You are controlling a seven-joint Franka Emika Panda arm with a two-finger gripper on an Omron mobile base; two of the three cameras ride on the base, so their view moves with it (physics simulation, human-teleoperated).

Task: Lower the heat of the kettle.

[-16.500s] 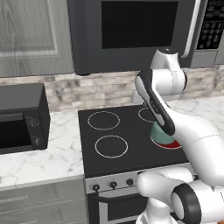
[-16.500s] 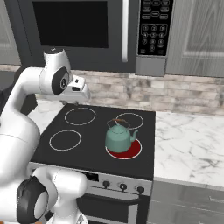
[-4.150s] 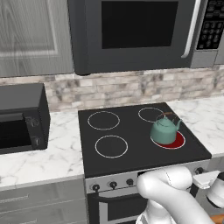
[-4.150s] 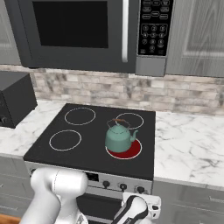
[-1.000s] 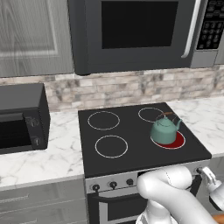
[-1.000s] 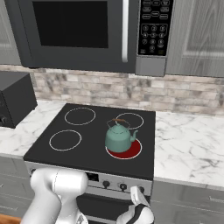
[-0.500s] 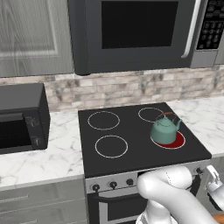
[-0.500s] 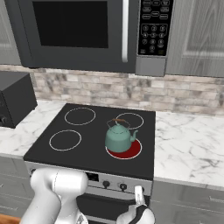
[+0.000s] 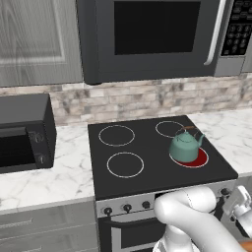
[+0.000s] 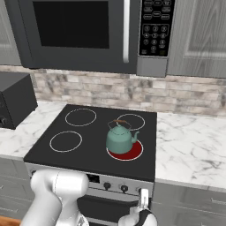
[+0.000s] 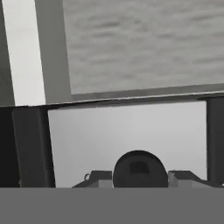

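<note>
The teal-green kettle [image 9: 186, 146] [image 10: 120, 137] stands upright on the front right burner [image 10: 128, 152], which glows red beneath it. My gripper [image 9: 231, 198] [image 10: 143, 199] is low in front of the stove, at the right end of its control panel. In the hand view a dark round knob [image 11: 140, 167] sits between the two grey fingers [image 11: 98, 177], which are closed against its sides. The kettle is well above and behind the hand, untouched.
More knobs [image 9: 127, 207] [image 10: 115, 187] line the stove's front panel. A black countertop microwave [image 9: 22, 133] stands at the left, and an over-range microwave [image 9: 147, 34] hangs above. Marble counter [image 10: 190, 150] flanks the cooktop. Three other burner rings are dark.
Over the last second the hand has visibly turned at the knob. About four seconds ago the hand sat slightly lower under the panel; much earlier the arm stood raised over the cooktop.
</note>
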